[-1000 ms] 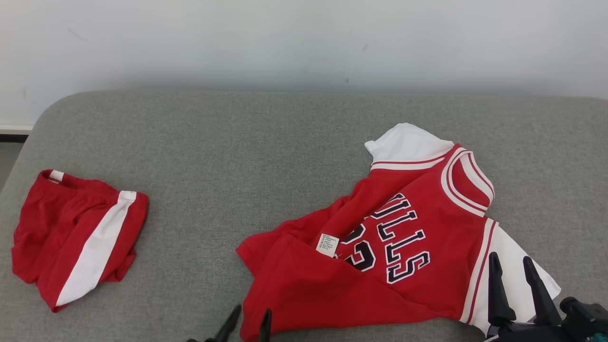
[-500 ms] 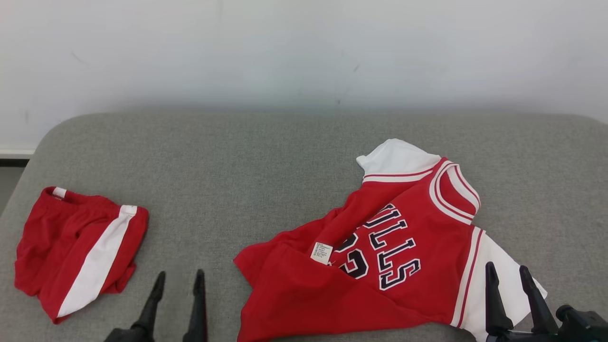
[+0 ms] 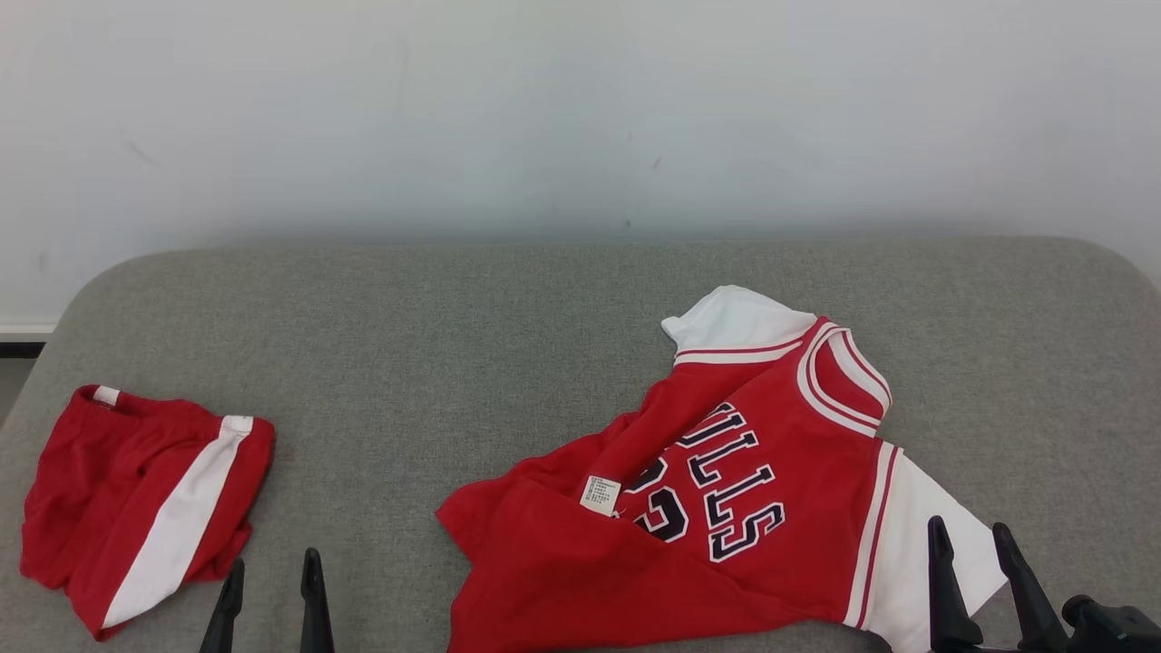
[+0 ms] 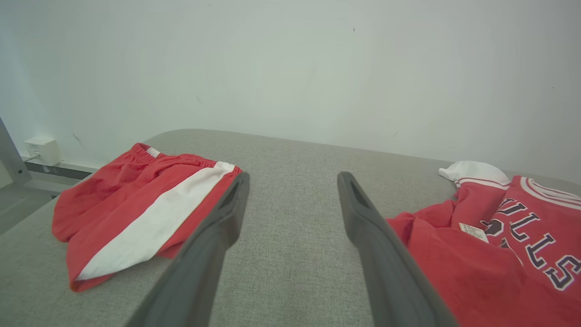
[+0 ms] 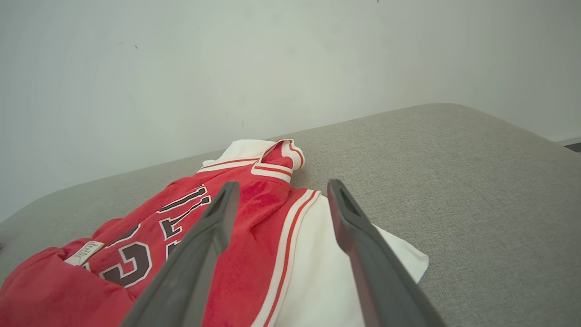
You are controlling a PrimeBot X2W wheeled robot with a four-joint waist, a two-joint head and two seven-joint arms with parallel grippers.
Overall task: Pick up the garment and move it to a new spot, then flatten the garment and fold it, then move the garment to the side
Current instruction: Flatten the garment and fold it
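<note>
The garment [image 3: 726,490] is a red jersey with white sleeves and dark lettering, lying crumpled and partly folded over itself on the right of a grey cushion [image 3: 453,345]. My left gripper [image 3: 274,560] stands open and empty at the bottom edge, left of the jersey's hem and apart from it. In the left wrist view the left gripper [image 4: 294,177] points at bare cushion, with the jersey [image 4: 499,254] to its right. My right gripper [image 3: 967,526] is open above the jersey's near white sleeve. The right wrist view shows its fingers [image 5: 282,184] spread over the jersey [image 5: 268,236], holding nothing.
Red shorts [image 3: 145,508] with a white stripe lie folded at the cushion's left end, also in the left wrist view [image 4: 136,213]. A white wall rises behind the cushion. The cushion's rounded left edge drops to the floor [image 3: 11,381], where a small wall box [image 4: 41,150] sits.
My left gripper has let go at the jersey's lower left hem, opened wide and moved left. The head camera has shifted, so the whole scene sits lower. The right gripper stays open.
</note>
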